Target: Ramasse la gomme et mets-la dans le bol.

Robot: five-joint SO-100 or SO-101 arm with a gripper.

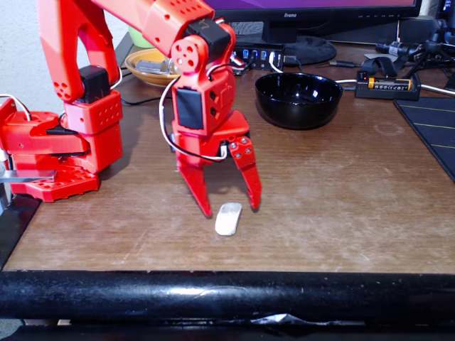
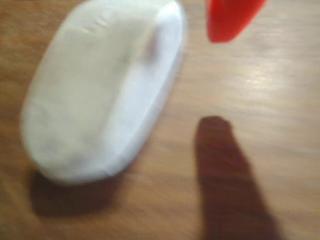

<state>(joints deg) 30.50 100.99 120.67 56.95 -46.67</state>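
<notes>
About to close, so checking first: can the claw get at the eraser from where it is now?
Probably yes. The open claw hangs just behind the eraser, with nothing lying between them on the table; it still needs to come slightly forward to straddle it.

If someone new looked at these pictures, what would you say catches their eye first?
The bright red arm dominates the fixed view, its open pincer poised just above the small white eraser near the desk's front edge. Behind it, to the right, sits a glossy black bowl. In the wrist view the eraser looms large and blurred, with one red fingertip at the top.
</notes>
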